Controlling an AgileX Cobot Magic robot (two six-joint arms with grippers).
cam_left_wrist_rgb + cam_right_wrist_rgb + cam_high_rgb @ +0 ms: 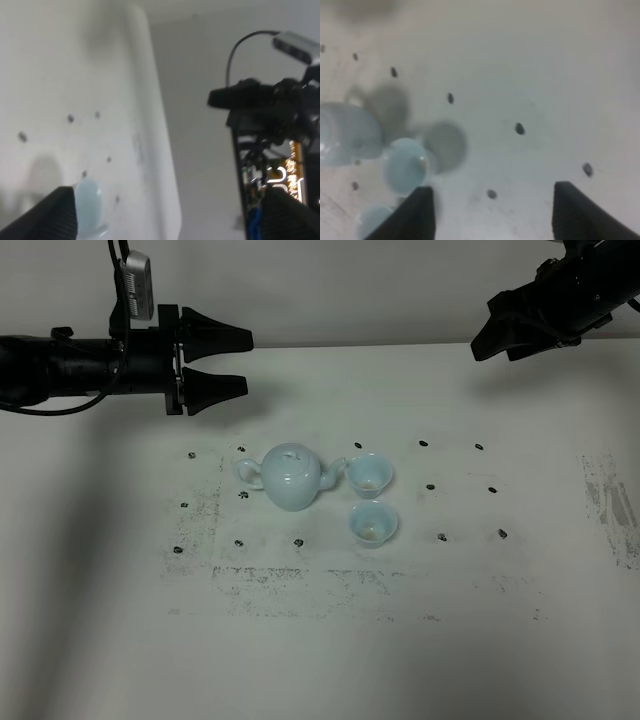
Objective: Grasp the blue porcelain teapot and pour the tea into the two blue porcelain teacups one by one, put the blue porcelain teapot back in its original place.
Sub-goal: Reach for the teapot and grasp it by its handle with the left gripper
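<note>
The pale-blue teapot (pixel 292 477) stands upright on the white table (pixel 120 640), lid on, spout toward the cups. The two small blue teacups stand right of it, one farther (pixel 369 474), one nearer (pixel 373 524); each shows a faint brownish tint inside. My left gripper (pixel 238 363) is open and empty, high above the table, back-left of the teapot. My right gripper (pixel 487 338) hangs high at the back right, open and empty. The right wrist view shows the teapot (pixel 347 132) and both cups (pixel 405 165) (pixel 372 220) beyond its gripper (pixel 497 215). The left wrist view shows a pale-blue piece (pixel 89 200) beside one finger (pixel 50 217).
Small dark marks (pixel 430 485) dot the table around the tea set. Grey scuffed patches lie in front of the set (pixel 290 580) and at the right edge (pixel 610 505). The table's far edge (pixel 400 345) meets a plain wall.
</note>
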